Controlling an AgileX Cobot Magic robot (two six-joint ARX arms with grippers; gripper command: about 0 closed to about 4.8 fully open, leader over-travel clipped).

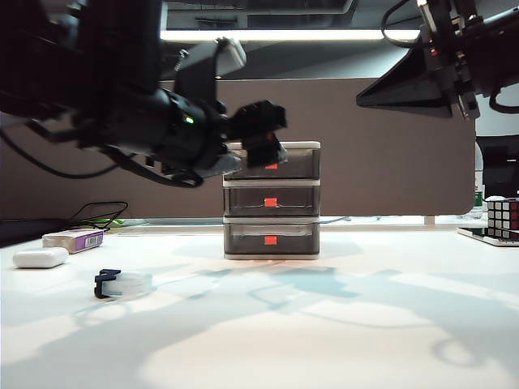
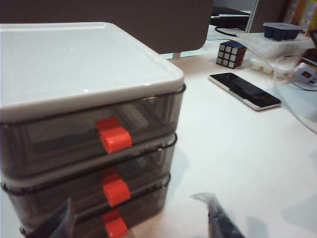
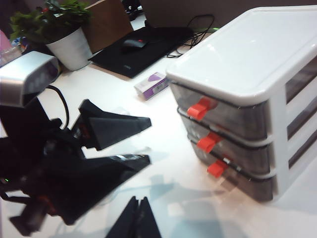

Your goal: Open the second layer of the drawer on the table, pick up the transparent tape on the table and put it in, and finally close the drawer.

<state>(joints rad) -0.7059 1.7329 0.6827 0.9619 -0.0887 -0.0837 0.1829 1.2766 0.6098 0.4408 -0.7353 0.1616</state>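
Drawer (image 1: 272, 200), white frame, smoky grey tiers (all shut), red-orange handles

Exterior view: low, level with the surface (image 1: 340, 324), facing the drawer (image 1: 272, 203) front-on from mid-distance. Left wrist view: close above the drawer (image 2: 89, 124), looking down obliquely at its fronts. Right wrist view: farther back, oblique. All three share the drawer (image 3: 247, 99).

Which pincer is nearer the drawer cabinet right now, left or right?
Left. The left pincer, open, hangs right in front of the drawer cabinet at its top tier. The right pincer, shut, is high up and off to the right, well clear of it.
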